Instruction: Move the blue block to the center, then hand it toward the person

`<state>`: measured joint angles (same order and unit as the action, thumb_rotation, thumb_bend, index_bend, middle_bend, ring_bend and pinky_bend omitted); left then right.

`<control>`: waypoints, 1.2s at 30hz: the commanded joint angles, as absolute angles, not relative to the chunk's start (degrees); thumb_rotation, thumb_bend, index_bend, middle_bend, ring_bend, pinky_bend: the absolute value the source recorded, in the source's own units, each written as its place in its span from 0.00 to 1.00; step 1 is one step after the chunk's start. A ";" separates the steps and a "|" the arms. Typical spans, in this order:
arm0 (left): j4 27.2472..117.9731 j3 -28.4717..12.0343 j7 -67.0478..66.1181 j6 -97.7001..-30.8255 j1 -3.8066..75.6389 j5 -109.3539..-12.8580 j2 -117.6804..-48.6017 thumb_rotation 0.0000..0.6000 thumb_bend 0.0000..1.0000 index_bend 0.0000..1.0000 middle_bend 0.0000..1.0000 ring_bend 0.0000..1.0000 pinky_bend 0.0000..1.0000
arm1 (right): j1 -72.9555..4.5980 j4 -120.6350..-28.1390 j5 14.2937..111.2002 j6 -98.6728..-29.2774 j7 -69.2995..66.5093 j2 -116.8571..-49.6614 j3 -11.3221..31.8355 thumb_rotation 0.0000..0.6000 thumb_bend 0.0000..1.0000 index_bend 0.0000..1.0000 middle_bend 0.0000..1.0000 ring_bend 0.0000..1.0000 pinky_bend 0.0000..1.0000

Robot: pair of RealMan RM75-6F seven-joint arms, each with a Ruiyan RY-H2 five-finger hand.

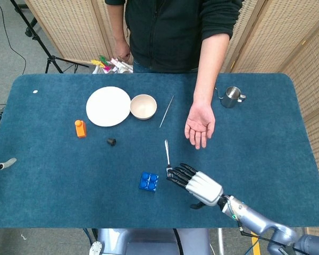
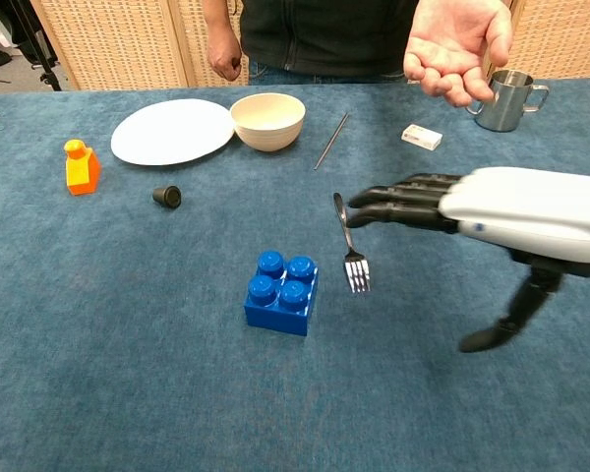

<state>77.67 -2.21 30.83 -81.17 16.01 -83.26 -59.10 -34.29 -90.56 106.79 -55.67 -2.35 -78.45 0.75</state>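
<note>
The blue block (image 1: 149, 181) (image 2: 282, 293) lies studs up on the blue table cloth, near the front middle. My right hand (image 1: 195, 184) (image 2: 472, 210) hovers open just right of it, fingers stretched flat toward the block and thumb hanging down, holding nothing. Its fingertips reach over the tines of the fork (image 1: 167, 155) (image 2: 350, 246). A small gap separates them from the block. The person's open palm (image 1: 200, 124) (image 2: 455, 44) waits palm up beyond the fork. Of my left hand (image 1: 4, 163) only a fingertip shows at the left edge.
A white plate (image 1: 108, 105), a cream bowl (image 1: 143, 106), an orange bottle (image 1: 80, 128) and a black cap (image 1: 111, 141) stand at the back left. A thin metal rod (image 1: 167, 110), a steel cup (image 1: 232, 96) and a small white box (image 2: 422, 137) lie toward the back right.
</note>
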 commanded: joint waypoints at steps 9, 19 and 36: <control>76.92 -2.96 32.54 -79.03 16.08 -83.47 -58.95 1.00 0.00 0.00 0.00 0.00 0.00 | -40.41 -90.05 89.19 -43.72 10.22 -93.37 7.77 1.00 0.00 0.04 0.07 0.00 0.02; 76.42 -3.48 33.36 -78.17 16.00 -83.71 -58.99 1.00 0.00 0.00 0.00 0.00 0.00 | -42.49 -84.65 82.41 -44.76 17.84 -101.18 10.04 1.00 0.00 0.15 0.21 0.15 0.21; 76.26 -3.74 33.89 -76.38 16.24 -84.61 -58.80 1.00 0.00 0.00 0.00 0.00 0.00 | -41.90 -82.84 94.95 -60.02 13.39 -100.07 5.44 1.00 0.34 0.45 0.57 0.47 0.55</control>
